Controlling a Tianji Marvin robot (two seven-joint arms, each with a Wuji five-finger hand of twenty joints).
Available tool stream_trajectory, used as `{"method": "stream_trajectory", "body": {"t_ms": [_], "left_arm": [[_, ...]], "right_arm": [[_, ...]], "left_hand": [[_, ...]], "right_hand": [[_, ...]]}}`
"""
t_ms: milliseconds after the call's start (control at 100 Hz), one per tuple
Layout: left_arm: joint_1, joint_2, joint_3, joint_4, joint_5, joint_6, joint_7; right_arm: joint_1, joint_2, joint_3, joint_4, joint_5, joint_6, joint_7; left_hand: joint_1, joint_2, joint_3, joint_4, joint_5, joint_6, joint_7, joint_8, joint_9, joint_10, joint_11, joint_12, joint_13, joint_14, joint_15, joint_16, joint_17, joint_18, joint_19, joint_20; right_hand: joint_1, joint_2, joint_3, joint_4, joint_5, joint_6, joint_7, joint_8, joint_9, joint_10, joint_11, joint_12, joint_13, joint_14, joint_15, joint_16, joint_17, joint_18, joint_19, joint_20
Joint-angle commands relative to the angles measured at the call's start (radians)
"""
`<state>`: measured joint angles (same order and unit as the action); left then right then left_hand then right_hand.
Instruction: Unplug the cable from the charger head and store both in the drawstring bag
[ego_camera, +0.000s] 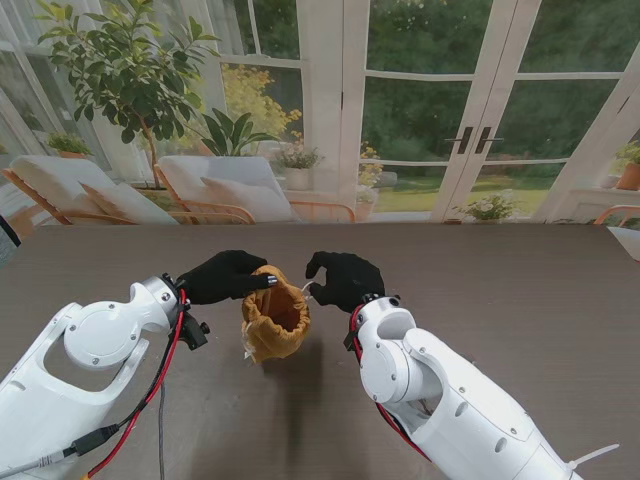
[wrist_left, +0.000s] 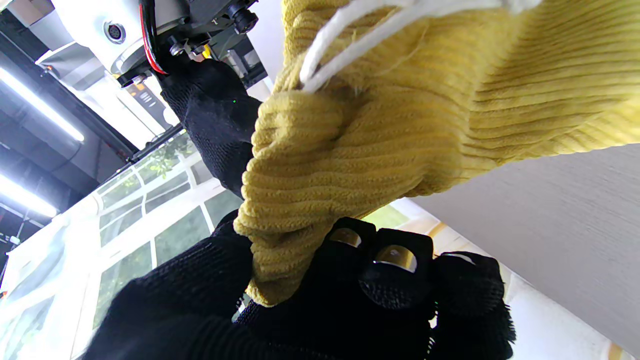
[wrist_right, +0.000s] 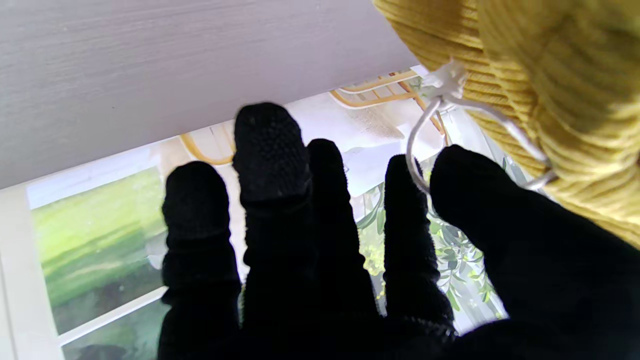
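Observation:
A mustard-yellow ribbed drawstring bag (ego_camera: 275, 322) stands lifted between my two hands at the table's middle, its mouth open upward. My left hand (ego_camera: 225, 277) grips the bag's left rim, the fabric (wrist_left: 400, 140) bunched between thumb and fingers (wrist_left: 395, 280). My right hand (ego_camera: 347, 280) is at the bag's right rim, with the white drawstring loop (wrist_right: 417, 135) at its thumb tip, thumb and forefinger (wrist_right: 407, 210) not yet closed on it, beside the bag (wrist_right: 550, 75). The same cord (wrist_left: 350, 45) shows in the left wrist view. No charger head or cable shows in any view; the bag's inside is dark.
The brown table (ego_camera: 520, 290) stretches around both arms. A white object (ego_camera: 627, 240) sits at the far right edge. Glass doors, loungers and plants lie beyond the far edge.

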<state>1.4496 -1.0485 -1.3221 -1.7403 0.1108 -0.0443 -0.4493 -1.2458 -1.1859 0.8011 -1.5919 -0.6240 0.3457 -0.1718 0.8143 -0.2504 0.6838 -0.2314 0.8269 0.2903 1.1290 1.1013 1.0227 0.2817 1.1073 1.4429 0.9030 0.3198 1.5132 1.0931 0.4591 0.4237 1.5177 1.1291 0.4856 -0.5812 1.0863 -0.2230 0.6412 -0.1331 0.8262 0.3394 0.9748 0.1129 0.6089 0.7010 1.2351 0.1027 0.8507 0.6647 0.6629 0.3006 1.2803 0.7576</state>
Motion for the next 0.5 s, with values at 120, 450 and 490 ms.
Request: {"method": "stream_trajectory", "body": {"t_ms": [120,450,490], "left_arm": [[0.001,0.0,-0.001,-0.016,-0.008,0.011,-0.024],[0.01,0.001,-0.002,-0.031,-0.003,0.038,-0.031],[0.01,0.001,-0.001,-0.033,-0.002,0.041,-0.03]], "right_arm": [[-0.004,-0.025,-0.011,0.024,0.034,-0.026,-0.029],[-0.041,-0.078,0.005,0.076,0.14,-0.068,-0.179],[-0.045,-0.079,0.009,0.077,0.149,-0.071,-0.183]], "left_hand": [[0.011,-0.011,0.021,-0.016,0.017,-0.004,0.024,0.005,-0.024,-0.008,-0.004,0.013,-0.017,0.014,-0.002,0.013,-0.027,-0.039,0.0,0.035],[0.023,-0.006,0.001,-0.009,0.018,0.0,0.011,-0.001,-0.023,-0.004,-0.01,0.011,-0.016,0.017,-0.003,0.011,-0.028,-0.037,-0.001,0.036],[0.025,-0.005,0.0,-0.008,0.02,0.001,0.009,-0.002,-0.023,-0.004,-0.011,0.011,-0.016,0.017,-0.003,0.01,-0.027,-0.036,-0.002,0.036]], "right_hand": [[0.055,0.094,-0.054,-0.056,0.073,-0.023,0.161,-0.049,0.112,-0.047,0.043,0.014,0.075,-0.02,0.105,0.047,0.146,-0.014,0.073,0.021],[0.092,0.181,-0.091,-0.069,0.028,0.043,0.366,0.079,0.263,-0.063,0.122,0.068,0.079,-0.026,0.328,0.074,0.243,0.001,0.14,0.006],[0.093,0.183,-0.091,-0.068,0.025,0.043,0.374,0.082,0.265,-0.063,0.126,0.072,0.08,-0.027,0.335,0.074,0.248,0.0,0.143,0.005]]}}
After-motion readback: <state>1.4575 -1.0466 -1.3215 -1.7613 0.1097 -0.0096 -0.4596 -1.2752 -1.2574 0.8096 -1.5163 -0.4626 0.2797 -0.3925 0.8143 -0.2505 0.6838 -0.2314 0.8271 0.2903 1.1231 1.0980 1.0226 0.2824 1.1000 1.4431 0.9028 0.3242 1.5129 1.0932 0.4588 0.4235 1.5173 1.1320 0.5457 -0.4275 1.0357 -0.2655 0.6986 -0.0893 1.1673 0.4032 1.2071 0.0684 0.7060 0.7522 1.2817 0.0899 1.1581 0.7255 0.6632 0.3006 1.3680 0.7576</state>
